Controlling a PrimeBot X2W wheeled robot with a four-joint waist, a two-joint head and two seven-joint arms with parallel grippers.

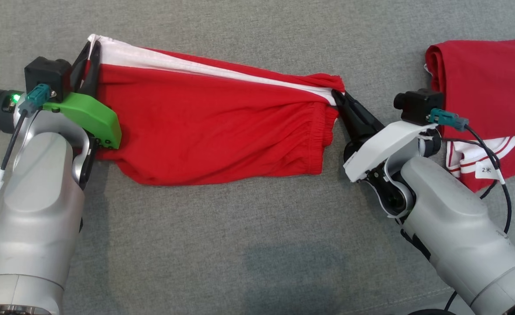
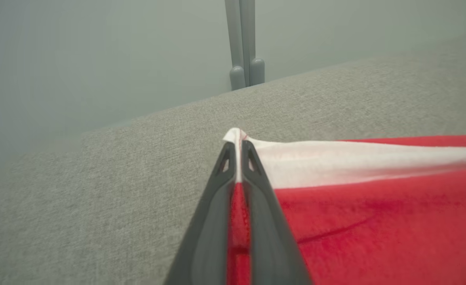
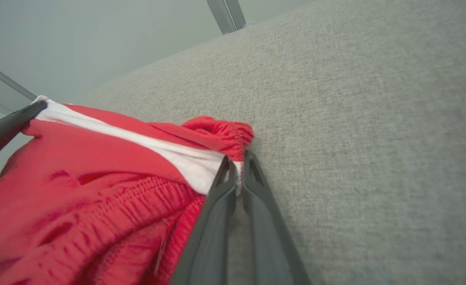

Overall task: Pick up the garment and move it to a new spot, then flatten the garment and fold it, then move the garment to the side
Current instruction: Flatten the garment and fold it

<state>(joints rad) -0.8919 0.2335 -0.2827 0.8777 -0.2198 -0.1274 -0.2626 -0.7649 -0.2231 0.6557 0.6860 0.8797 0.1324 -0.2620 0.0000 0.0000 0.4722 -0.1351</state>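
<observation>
The garment (image 1: 213, 127) is a pair of red shorts with a white side stripe, stretched sideways across the grey cloth surface. My left gripper (image 1: 92, 50) is shut on its far left corner, where the white stripe ends. In the left wrist view that gripper (image 2: 237, 148) pinches the white and red cloth (image 2: 367, 206) between its dark fingers. My right gripper (image 1: 338, 97) is shut on the elastic waistband at the garment's right end. The right wrist view has this gripper (image 3: 236, 164) clamping the stripe just under the gathered red waistband (image 3: 221, 132).
A second red garment (image 1: 489, 96) with white trim lies at the right edge, just behind my right wrist. The grey cloth surface (image 1: 248, 245) stretches bare toward me. Its far edge and a grey post (image 2: 244, 43) show in the left wrist view.
</observation>
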